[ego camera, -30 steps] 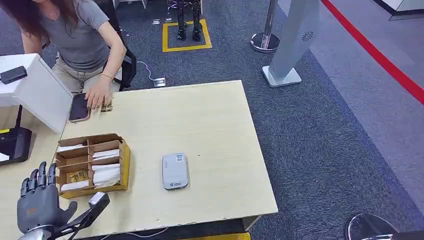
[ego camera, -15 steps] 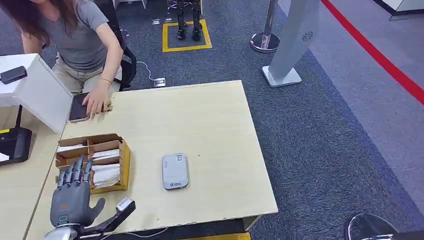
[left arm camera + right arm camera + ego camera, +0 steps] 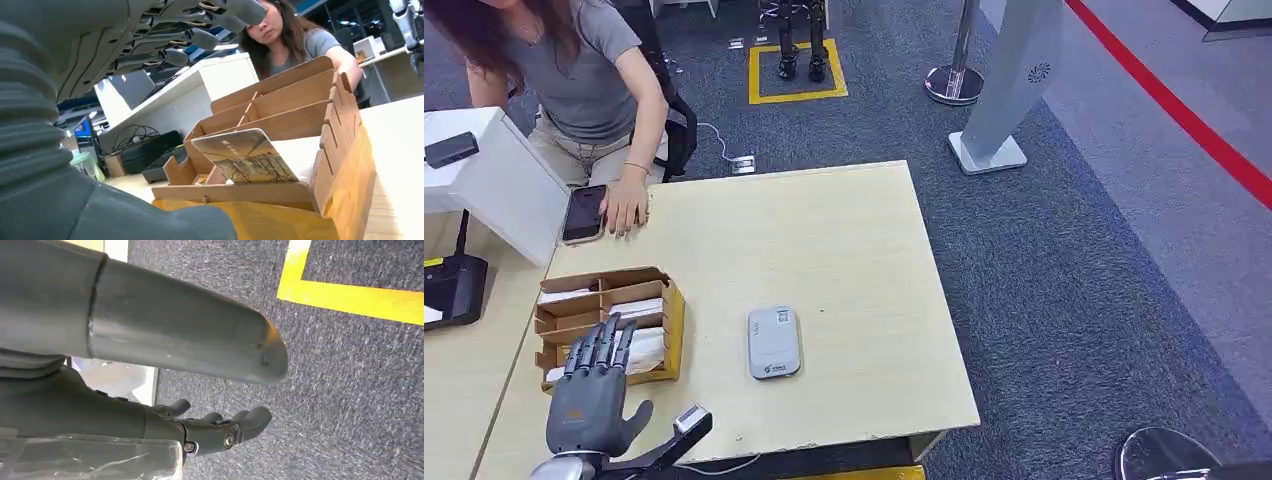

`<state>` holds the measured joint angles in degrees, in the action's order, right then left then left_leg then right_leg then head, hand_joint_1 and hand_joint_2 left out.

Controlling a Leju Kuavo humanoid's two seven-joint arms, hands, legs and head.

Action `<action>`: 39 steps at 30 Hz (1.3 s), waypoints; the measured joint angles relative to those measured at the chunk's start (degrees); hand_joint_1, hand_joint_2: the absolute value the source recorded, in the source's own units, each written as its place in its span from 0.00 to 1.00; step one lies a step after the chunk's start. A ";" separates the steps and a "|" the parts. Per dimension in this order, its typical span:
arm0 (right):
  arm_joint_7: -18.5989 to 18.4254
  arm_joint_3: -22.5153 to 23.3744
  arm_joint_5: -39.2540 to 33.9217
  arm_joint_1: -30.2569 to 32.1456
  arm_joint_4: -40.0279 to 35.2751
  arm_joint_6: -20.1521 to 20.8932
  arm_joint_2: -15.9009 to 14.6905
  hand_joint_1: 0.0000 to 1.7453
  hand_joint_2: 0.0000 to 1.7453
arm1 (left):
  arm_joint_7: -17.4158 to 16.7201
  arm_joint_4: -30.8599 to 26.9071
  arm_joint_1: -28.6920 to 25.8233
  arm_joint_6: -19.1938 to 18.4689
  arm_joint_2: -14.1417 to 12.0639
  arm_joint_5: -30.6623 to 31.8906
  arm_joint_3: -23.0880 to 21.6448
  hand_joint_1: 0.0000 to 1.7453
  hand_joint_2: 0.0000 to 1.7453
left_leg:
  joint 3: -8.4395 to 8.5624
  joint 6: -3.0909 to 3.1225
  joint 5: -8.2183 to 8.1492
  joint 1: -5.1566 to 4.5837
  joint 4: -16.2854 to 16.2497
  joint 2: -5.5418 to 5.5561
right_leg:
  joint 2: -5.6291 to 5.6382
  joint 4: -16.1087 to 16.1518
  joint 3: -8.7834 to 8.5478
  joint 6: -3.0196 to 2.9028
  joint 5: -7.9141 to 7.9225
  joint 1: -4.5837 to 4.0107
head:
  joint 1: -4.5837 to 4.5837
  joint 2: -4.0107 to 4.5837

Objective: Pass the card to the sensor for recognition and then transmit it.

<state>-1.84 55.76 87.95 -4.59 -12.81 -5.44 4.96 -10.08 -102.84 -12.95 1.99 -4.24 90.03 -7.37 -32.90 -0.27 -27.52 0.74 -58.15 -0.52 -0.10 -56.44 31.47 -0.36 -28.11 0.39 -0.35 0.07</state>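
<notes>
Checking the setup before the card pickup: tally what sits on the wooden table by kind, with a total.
Compartment box: 1
Grey card sensor: 1
Phone: 1
Person's hand resting on the tabletop: 1
Total: 4
The left hand hovers over the box, holding nothing.
</notes>
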 joint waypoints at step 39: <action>0.00 0.88 0.90 -0.04 -0.22 -0.04 0.00 0.00 0.00 | -3.80 0.44 1.14 -2.88 -1.29 0.00 -1.11 0.03 1.00 | 0.01 0.00 0.00 0.00 0.00 0.00 | 0.00 0.00 0.01 0.00 0.00 0.00 | 0.00 0.00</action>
<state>-1.84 56.63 88.85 -4.63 -13.03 -5.49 4.96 -13.88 -102.40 -11.81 -0.89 -5.53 90.03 -8.48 -32.89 -0.27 -27.52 0.74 -58.15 -0.52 -0.10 -56.44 31.47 -0.36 -28.11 0.39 -0.35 0.07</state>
